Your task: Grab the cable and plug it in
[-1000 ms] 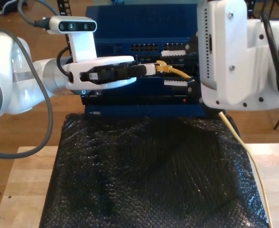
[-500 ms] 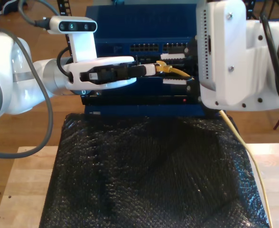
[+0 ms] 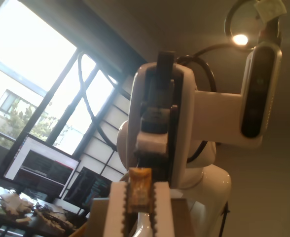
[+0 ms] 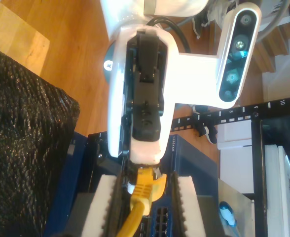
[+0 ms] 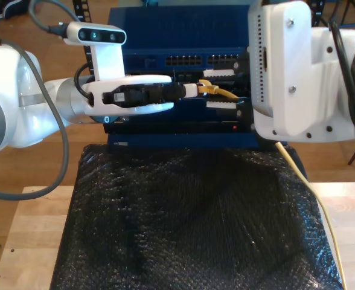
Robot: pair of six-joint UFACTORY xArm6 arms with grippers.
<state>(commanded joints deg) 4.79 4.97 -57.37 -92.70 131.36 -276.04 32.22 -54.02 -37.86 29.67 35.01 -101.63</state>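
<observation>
Cable (image 5: 218, 90) end pinched tight in my first gripper (image 3: 139, 207) – just in front of the blue switch (image 5: 177, 30). My second gripper (image 4: 142, 207) is partly open – cable runs between its pads, untouched.

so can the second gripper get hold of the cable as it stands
Probably yes. My second gripper is open with a pad on each side of the cable and nothing else between them. My first gripper clamps its end just ahead.
</observation>
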